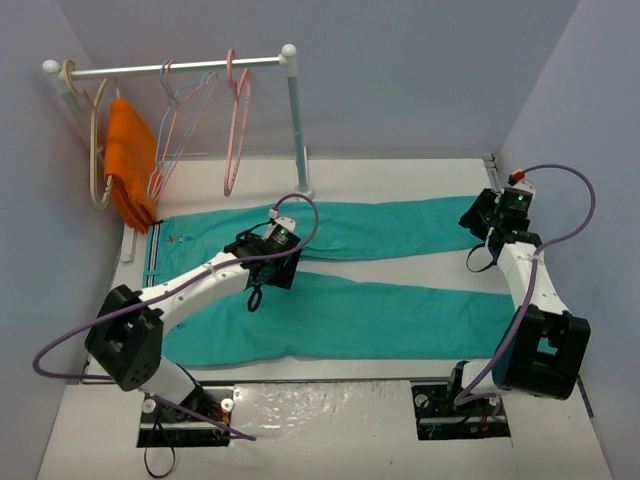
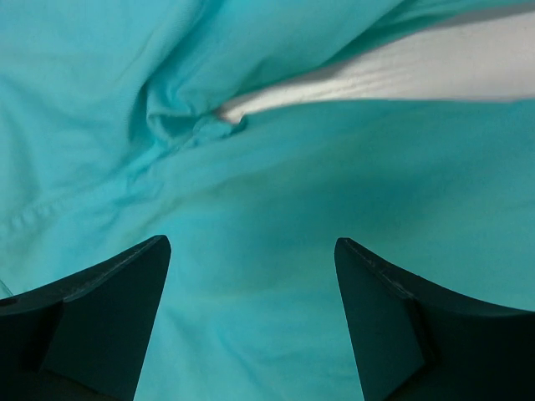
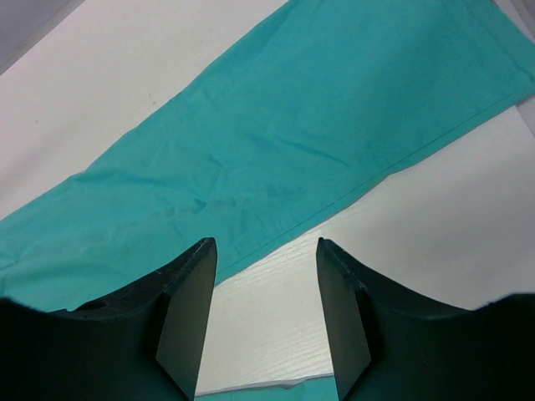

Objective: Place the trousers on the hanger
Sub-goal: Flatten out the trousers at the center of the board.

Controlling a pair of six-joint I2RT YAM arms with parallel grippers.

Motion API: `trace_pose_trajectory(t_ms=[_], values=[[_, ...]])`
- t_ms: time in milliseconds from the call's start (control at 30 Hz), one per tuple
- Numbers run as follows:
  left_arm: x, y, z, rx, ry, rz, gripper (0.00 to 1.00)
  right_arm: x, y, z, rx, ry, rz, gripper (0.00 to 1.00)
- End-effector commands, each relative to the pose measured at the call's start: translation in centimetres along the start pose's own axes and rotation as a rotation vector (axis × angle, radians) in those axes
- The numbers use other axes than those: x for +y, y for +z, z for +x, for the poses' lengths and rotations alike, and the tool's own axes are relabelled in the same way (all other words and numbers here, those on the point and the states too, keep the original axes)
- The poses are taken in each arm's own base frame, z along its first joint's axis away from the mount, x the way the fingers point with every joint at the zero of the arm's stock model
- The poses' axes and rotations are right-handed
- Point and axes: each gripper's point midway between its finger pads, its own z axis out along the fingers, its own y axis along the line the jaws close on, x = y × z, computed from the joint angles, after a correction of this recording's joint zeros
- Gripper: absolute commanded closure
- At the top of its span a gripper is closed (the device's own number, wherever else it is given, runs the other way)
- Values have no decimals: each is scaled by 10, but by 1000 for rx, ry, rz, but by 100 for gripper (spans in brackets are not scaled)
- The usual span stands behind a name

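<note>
Smooth teal trousers (image 1: pixel 400 320) lie flat on the white bench (image 1: pixel 400 180); behind them hangs the thin salmon hanger (image 1: pixel 238 120), visible only overhead. Left hand (image 2: pixel 252 251) gapes empty over their puckered crotch; right hand (image 3: pixel 266 246), half-open, empty, hovers over one leg's edge.

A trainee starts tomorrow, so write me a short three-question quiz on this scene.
1. True or false: the trousers hang on the pink hanger.
2. The left pincer is above: A the waistband, B the fork of the legs, C a cuff.
3. What does the right pincer hold?
Key: 1 false, they lie flat on the table; 2 B; 3 nothing, it is open.
</note>
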Motion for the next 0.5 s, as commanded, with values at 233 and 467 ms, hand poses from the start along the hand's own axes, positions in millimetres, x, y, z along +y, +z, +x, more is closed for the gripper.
trace_pose_trajectory(t_ms=[233,467], values=[[-18,46,-89,-93,279,-122,25,19,-16,-9,-62,-6,-92,51],[-30,62,-93,-64,326,-104,34,19,-16,-6,-59,-5,-101,51]])
